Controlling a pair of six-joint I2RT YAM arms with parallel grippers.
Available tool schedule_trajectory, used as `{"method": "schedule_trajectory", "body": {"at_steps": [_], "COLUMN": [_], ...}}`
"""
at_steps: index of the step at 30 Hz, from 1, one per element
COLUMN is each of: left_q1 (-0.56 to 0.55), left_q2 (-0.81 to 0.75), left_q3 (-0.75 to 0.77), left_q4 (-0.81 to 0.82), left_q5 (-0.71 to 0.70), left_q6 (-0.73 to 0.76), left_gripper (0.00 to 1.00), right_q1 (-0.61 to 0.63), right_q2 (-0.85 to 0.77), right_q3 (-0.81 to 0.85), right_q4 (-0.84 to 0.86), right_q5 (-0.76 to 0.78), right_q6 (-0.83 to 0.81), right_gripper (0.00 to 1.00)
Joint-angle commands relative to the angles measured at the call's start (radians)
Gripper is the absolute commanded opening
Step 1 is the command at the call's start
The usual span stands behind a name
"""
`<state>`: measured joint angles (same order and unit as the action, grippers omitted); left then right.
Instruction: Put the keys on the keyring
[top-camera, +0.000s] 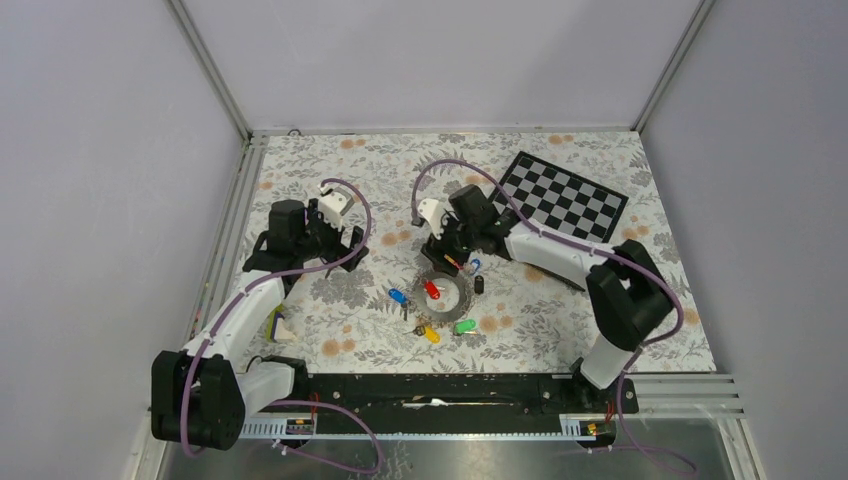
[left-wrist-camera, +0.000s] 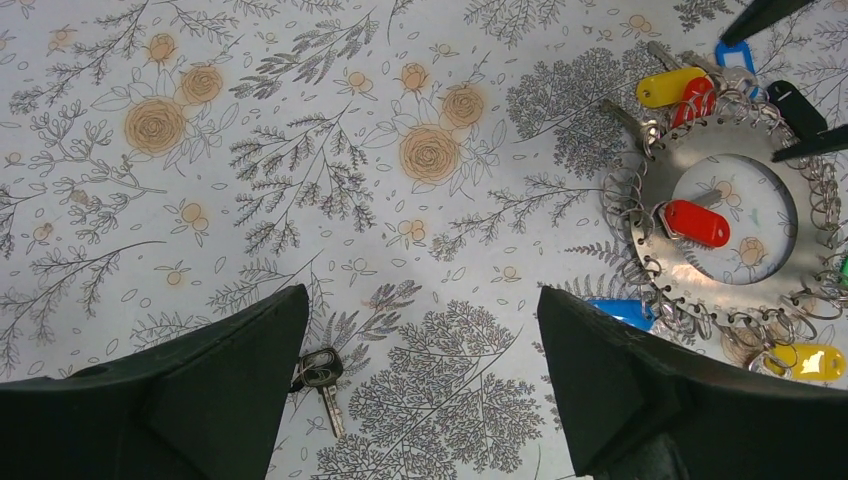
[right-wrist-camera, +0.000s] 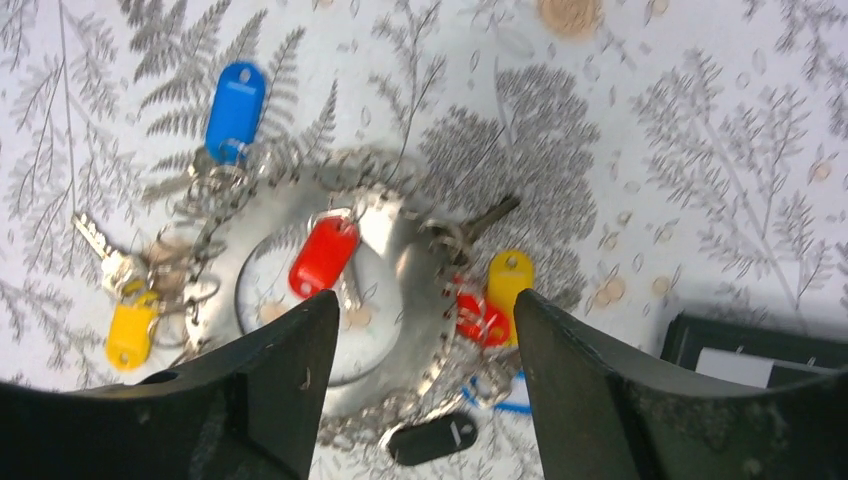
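Note:
The keyring (top-camera: 452, 285), a flat grey metal ring, lies at the middle of the flowered table. Keys with red (top-camera: 432, 290), blue (top-camera: 397, 296), yellow (top-camera: 431, 334), green (top-camera: 464, 326) and black (top-camera: 479, 284) heads lie in and around it. My right gripper (top-camera: 445, 255) hovers open over its far edge; the right wrist view shows the keyring (right-wrist-camera: 420, 290), a red key (right-wrist-camera: 323, 255) and a black key (right-wrist-camera: 433, 438) between and below the gripper (right-wrist-camera: 427, 297). My left gripper (top-camera: 345, 243) is open and empty, left of the ring. A loose dark-headed key (left-wrist-camera: 320, 372) lies beside its left finger (left-wrist-camera: 250, 350).
A black-and-white chequered board (top-camera: 563, 196) lies at the back right, behind the right arm. A small white and yellow object (top-camera: 281, 325) sits near the left arm's forearm. Metal rails (top-camera: 232, 230) edge the table on the left and front.

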<state>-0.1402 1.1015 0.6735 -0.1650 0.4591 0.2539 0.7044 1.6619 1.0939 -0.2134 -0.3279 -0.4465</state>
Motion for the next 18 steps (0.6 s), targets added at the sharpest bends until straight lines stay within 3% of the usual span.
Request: {"method": "schedule_trajectory", "body": {"at_steps": [1,9,18], "left_q1": [-0.002,-0.001,0.022], "left_q2": [0.007,0.012,0.029], "left_q3": [0.004,0.010,0.011], "left_q4": [0.025,0.025,0.047], "left_q5": [-0.017,-0.066,-0.145], "left_q6": [-0.009,-0.013,-0.031], "left_gripper": [0.94,0.91,0.88], "right_q1": [0.001,0.000,0.005], "right_q2": [0.098,0.297,0.369], "right_q3": [0.142,0.322,0.342], "right_q4": [-0.066,-0.177,-0.180], "right_q5": [-0.032,-0.104,-0.144], "right_q6": [0.026,0.088,0.117], "right_gripper": [0.70,0.58,0.55]}}
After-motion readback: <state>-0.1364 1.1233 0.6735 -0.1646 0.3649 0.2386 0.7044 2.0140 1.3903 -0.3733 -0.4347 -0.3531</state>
